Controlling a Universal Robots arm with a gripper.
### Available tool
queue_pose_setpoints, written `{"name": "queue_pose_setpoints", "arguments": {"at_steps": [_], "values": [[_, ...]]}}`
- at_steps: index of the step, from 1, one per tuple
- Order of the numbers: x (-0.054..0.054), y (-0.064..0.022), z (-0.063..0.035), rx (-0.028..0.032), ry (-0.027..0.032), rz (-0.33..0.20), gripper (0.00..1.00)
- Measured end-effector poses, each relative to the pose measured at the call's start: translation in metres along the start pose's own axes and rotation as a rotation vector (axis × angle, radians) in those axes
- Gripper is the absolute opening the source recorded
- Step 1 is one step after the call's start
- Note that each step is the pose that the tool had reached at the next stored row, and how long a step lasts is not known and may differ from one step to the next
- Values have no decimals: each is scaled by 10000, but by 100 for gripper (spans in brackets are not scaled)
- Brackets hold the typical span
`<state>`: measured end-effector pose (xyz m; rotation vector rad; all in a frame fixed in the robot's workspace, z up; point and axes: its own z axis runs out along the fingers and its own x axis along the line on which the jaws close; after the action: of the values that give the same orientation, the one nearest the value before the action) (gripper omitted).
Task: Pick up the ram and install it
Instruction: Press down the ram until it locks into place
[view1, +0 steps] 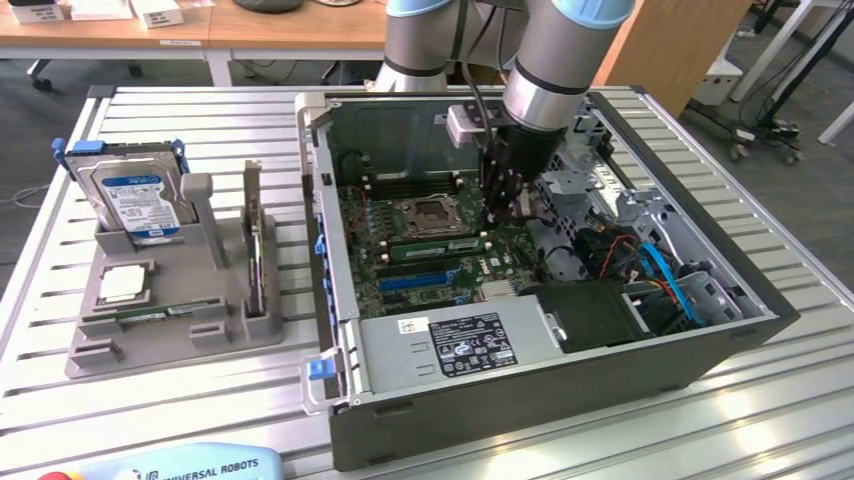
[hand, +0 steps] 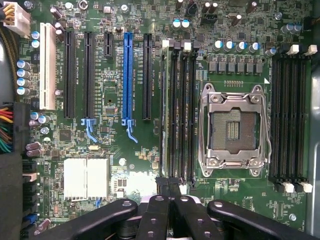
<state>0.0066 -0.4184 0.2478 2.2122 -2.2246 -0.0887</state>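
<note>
Gripper (hand: 169, 186) closed over ram (hand: 166, 110), apparently seated in slot.

A green motherboard (hand: 115, 150) carries one blue slot (hand: 128, 75) among black ones; the hard drive (view1: 130, 195) is silver with a blue label; the claw (hand: 169, 187) is black.

Robotics lab set up for computer assembly

An opened computer case (view1: 534, 290) sits on a slatted aluminium counter (view1: 747, 420); beside it a grey parts fixture (view1: 174, 300), behind it wooden desks (view1: 267, 30) and cabling.
</note>
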Motion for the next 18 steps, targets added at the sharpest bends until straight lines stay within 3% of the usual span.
{"name": "queue_pose_setpoints", "arguments": {"at_steps": [18], "values": [[4,-3,85,-1,2,0,10]]}}
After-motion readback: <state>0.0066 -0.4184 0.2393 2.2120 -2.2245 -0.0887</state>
